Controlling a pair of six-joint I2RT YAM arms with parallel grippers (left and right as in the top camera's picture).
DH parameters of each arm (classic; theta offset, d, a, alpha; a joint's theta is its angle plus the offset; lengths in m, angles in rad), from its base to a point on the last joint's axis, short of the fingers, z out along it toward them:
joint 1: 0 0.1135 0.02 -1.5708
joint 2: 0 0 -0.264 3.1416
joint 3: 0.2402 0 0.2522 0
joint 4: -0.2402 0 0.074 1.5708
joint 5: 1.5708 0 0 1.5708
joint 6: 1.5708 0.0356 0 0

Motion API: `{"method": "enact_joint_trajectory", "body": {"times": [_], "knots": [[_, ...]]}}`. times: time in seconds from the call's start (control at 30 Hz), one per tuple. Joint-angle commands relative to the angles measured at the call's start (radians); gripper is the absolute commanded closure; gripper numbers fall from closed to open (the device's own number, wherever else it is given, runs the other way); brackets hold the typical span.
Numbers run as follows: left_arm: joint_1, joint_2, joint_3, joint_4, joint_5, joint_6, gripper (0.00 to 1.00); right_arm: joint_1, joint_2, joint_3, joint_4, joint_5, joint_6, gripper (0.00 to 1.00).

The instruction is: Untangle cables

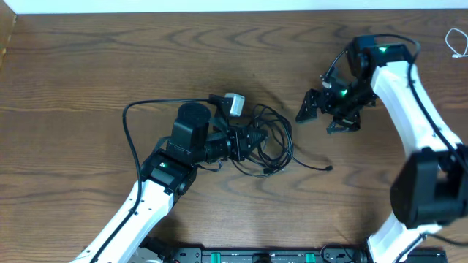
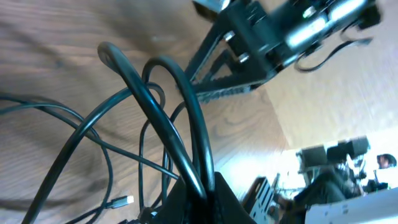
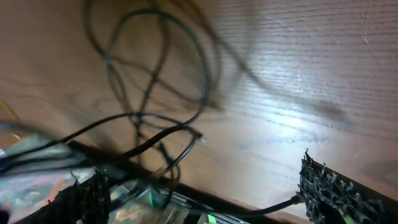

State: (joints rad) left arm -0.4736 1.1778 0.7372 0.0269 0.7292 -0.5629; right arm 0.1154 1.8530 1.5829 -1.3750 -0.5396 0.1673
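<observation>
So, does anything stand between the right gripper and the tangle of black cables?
Nothing visible does. The open right gripper hangs to the right of the black cables, with only bare table between them. The left gripper is shut on the tangle's far side.

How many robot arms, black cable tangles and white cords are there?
Robot arms: 2, the left arm and the right arm
Black cable tangle: 1
White cord: 1
Total: 4
</observation>
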Motion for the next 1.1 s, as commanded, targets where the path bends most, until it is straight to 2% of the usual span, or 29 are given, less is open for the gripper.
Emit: {"method": "enact_joint_trajectory", "body": {"times": [0.0, 0.1, 0.23, 0.3, 0.4, 0.47, 0.57, 0.63, 0.67, 0.8, 0.83, 0.9, 0.97, 1.07], "knots": [[-0.004, -0.009, 0.009, 0.019, 0.057, 0.08, 0.92, -0.003, -0.142, 0.003, -0.014, -0.005, -0.007, 0.03], [-0.004, -0.009, 0.009, 0.06, 0.066, 0.08, 0.92, -0.003, -0.235, -0.027, 0.004, -0.006, -0.005, 0.01], [-0.004, -0.009, 0.009, 0.163, 0.155, 0.076, 0.92, -0.002, -0.351, -0.15, 0.099, -0.014, 0.046, 0.01], [-0.004, -0.009, 0.009, 0.17, 0.161, 0.084, 0.92, -0.002, -0.393, -0.247, 0.179, -0.062, 0.063, 0.01], [-0.004, -0.006, 0.009, 0.166, 0.16, 0.13, 0.92, 0.001, -0.409, -0.382, 0.301, -0.234, 0.076, 0.03], [-0.004, -0.006, 0.009, 0.17, 0.157, 0.129, 0.92, 0.006, -0.408, -0.464, 0.389, -0.328, 0.076, 0.15], [-0.004, -0.006, 0.009, 0.169, 0.158, 0.128, 0.92, 0.011, -0.408, -0.565, 0.525, -0.4, 0.075, 0.21], [-0.004, -0.006, 0.009, 0.169, 0.158, 0.128, 0.92, 0.011, -0.408, -0.615, 0.607, -0.403, 0.076, 0.33], [-0.004, -0.006, 0.009, 0.17, 0.158, 0.114, 0.92, 0.011, -0.408, -0.646, 0.657, -0.402, 0.091, 0.48], [-0.004, -0.006, 0.009, 0.166, 0.177, 0.091, 0.92, 0.01, -0.408, -0.681, 0.731, -0.318, 0.09, 0.92], [-0.004, -0.006, 0.009, 0.156, 0.178, 0.091, 0.92, 0.01, -0.408, -0.681, 0.738, -0.254, 0.09, 0.99], [-0.004, -0.006, 0.009, 0.114, 0.175, 0.109, 0.92, 0.01, -0.409, -0.681, 0.757, -0.104, 0.098, 0.99], [-0.003, -0.006, 0.009, 0.031, 0.172, 0.177, 0.92, 0.004, -0.41, -0.678, 0.763, 0.081, 0.175, 0.99], [-0.003, -0.006, 0.009, -0.199, 0.049, 0.223, 0.92, -0.025, -0.418, -0.664, 0.745, 0.317, 0.303, 0.99]]}}
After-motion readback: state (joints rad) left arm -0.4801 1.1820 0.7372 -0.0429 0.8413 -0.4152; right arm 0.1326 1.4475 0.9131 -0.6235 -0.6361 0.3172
